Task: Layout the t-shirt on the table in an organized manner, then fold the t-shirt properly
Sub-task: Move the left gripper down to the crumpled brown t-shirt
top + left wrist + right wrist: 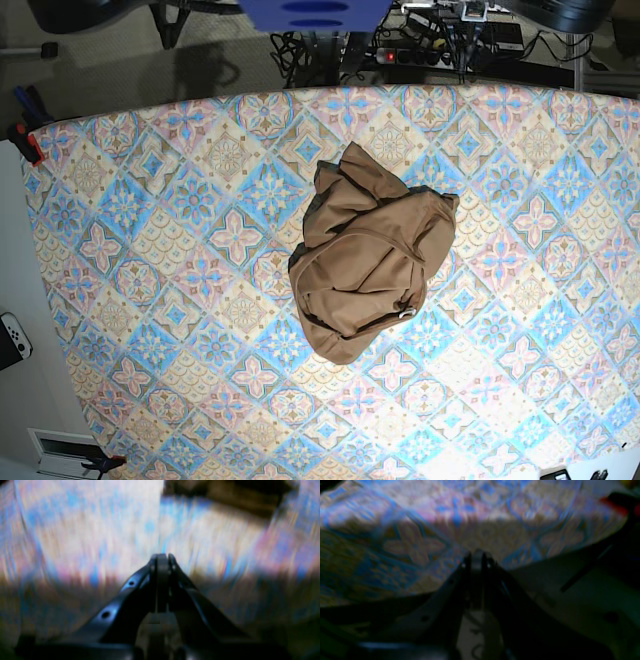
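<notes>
Left wrist view: the left gripper (pixel 162 556) points out over the patterned bench (pixel 75 535), its dark fingers (pixel 152 562) pressed together with nothing between them. The picture is smeared by motion blur; only blue, pink and cream patches of the bench cover can be made out. A brown mass at the upper right may be the t-shirt (pixel 240 497), but the blur prevents a firm reading. No writing is legible.

Right wrist view: the right gripper (pixel 477 553) likewise has its fingers (pixel 467 560) drawn tight together and empty. Diamond tiles with floral motifs show more clearly here than in the left wrist view. The bench edge runs across the lower part of the picture, with a dark, pale-toned area beyond it at the right. A red object (pixel 611 503) sits at the upper right edge, too blurred to identify. A dark edge of the t-shirt appears at the upper left corner.

Base view: this is the only sharp view and the only one showing the whole layout; both grippers appear in it, at the top edge. The t-shirt (pixel 365 255) lies crumpled in a loose heap near the bench centre, slightly toward the far edge, folds overlapping, with a small white tag (pixel 405 313) at its near right side. Any print on the tag is too small to read. A red clamp (pixel 28 143) grips the far left corner of the bench cover. A white game controller (pixel 12 338) lies off the bench at the left. A power strip (pixel 425 55) with cables lies on the floor beyond the far edge
</notes>
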Tool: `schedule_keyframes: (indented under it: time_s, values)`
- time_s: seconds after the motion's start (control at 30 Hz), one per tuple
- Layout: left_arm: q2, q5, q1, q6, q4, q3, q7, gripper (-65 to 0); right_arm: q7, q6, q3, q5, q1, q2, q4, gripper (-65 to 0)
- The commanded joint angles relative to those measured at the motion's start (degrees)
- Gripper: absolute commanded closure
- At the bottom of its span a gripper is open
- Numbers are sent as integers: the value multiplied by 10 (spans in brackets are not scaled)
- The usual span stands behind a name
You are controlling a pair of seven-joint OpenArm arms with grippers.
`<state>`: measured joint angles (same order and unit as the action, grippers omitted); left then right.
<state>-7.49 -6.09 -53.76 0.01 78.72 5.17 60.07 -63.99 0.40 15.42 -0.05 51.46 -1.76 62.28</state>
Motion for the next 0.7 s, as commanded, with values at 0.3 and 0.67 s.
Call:
schedule_keyframes:
  time_s: [0.3, 0.67]
  values:
    - [-2, -7, -30, 3, 201, 4, -43, -3, 122, 0, -1, 3, 78, 7, 251, -1]
    - [-108, -98, 52, 1, 420, 25, -460, -3, 389, 1, -2, 1, 89, 6, 468, -5]
